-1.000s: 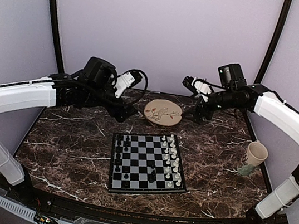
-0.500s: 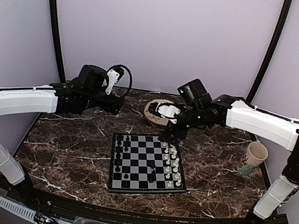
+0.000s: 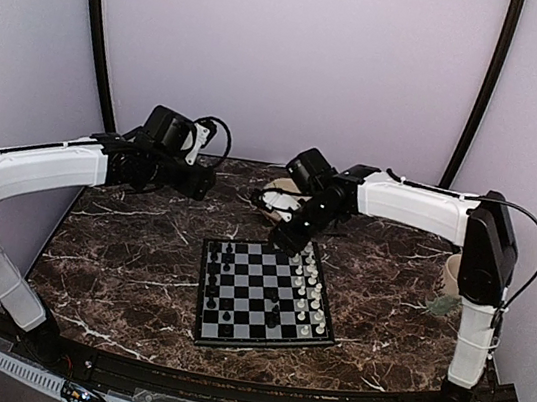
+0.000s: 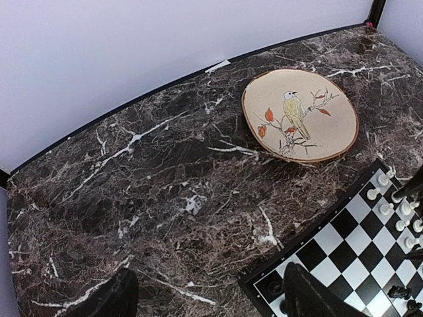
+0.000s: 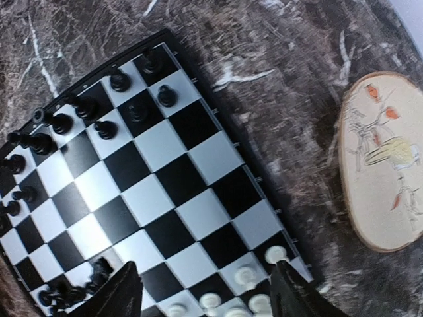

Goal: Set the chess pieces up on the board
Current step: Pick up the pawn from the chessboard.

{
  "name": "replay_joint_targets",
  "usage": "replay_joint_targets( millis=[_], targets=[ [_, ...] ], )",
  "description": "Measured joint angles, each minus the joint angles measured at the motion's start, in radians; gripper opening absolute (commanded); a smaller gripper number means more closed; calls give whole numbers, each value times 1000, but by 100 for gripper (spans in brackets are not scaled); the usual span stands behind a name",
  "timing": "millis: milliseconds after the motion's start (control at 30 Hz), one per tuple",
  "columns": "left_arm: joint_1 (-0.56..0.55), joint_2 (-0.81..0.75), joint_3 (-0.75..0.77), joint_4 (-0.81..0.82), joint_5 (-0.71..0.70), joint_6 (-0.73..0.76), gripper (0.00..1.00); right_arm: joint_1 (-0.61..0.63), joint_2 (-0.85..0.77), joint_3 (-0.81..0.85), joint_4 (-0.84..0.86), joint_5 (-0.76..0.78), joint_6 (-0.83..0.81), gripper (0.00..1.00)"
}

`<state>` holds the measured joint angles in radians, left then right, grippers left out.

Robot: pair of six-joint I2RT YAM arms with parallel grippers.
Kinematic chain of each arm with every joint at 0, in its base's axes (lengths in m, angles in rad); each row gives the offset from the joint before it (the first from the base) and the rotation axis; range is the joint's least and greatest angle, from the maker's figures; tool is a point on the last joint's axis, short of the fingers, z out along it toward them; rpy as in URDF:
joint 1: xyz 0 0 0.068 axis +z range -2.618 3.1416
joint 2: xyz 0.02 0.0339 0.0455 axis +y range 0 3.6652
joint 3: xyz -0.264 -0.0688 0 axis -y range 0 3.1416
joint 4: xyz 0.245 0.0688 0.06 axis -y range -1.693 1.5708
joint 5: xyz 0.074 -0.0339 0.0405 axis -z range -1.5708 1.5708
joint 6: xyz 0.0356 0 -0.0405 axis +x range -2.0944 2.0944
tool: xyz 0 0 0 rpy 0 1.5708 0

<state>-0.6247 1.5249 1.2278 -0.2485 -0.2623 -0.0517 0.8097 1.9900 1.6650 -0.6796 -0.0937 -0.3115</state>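
The board (image 3: 257,290) lies in the middle of the dark marbled surface (image 3: 120,250). Its white chess pieces (image 3: 308,286) stand in two files along the board's right side. The black chess pieces (image 3: 215,282) line its left side, and stray black pieces (image 3: 274,315) sit apart from them on the board's near right part. The right end effector (image 3: 288,236) hangs over the board's far right corner, and its wrist view shows the fingers spread wide with nothing between them. The left end effector (image 3: 202,183) is beyond the board's far left corner, over bare surface, likewise wide apart and empty. A bird-painted plate (image 4: 334,129) lies just past the board's far edge.
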Motion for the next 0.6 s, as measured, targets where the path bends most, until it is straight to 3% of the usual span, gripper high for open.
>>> replay_joint_targets(
  millis=[133, 400, 600],
  targets=[
    [-2, 0, 0, -13, 11, 0, 75, 51, 8, -28, -40, -65, 19, 51],
    [-2, 23, 6, -38, 18, 2, 74, 123, 43, -51, -98, -89, 35, 58],
    [-2, 30, 13, -46, 35, 7, 74, 137, 74, -65, -125, -65, 29, 50]
  ],
)
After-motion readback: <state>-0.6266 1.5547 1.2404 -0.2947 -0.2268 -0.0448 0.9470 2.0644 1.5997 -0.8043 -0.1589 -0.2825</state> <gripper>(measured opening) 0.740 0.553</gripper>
